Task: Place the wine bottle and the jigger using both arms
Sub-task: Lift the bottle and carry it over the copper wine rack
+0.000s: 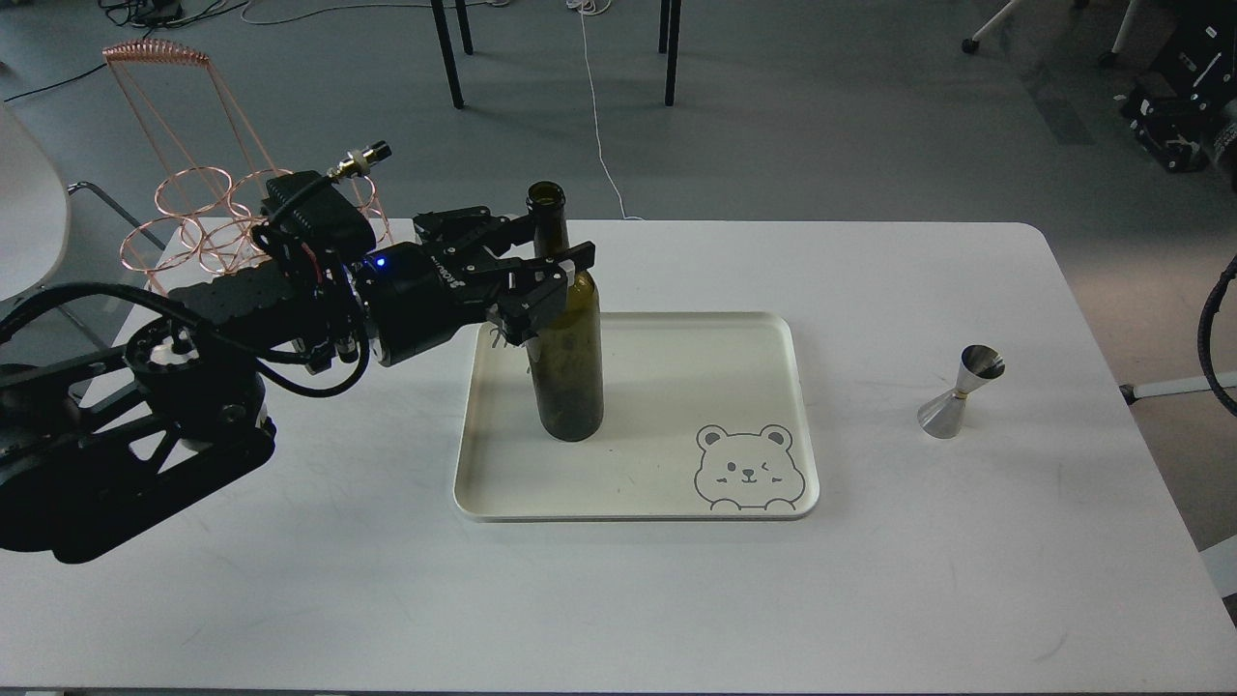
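The dark green wine bottle (570, 367) stands upright on the left part of the cream tray (667, 377). My left gripper (556, 242) comes in from the left at the base of the bottle's neck. Its front finger (565, 263) lies across the front of the glass, and the rear finger passes behind the neck. The two jaws have closed in on the neck. The steel jigger (962, 391) stands alone on the white table, to the right of the tray. My right gripper is partly in view at the top right edge.
A copper wire glass rack (208, 203) stands at the table's back left corner, just behind my left arm. The tray has a bear drawing (744, 469) at its front right. A black cable (1213, 329) loops at the right edge.
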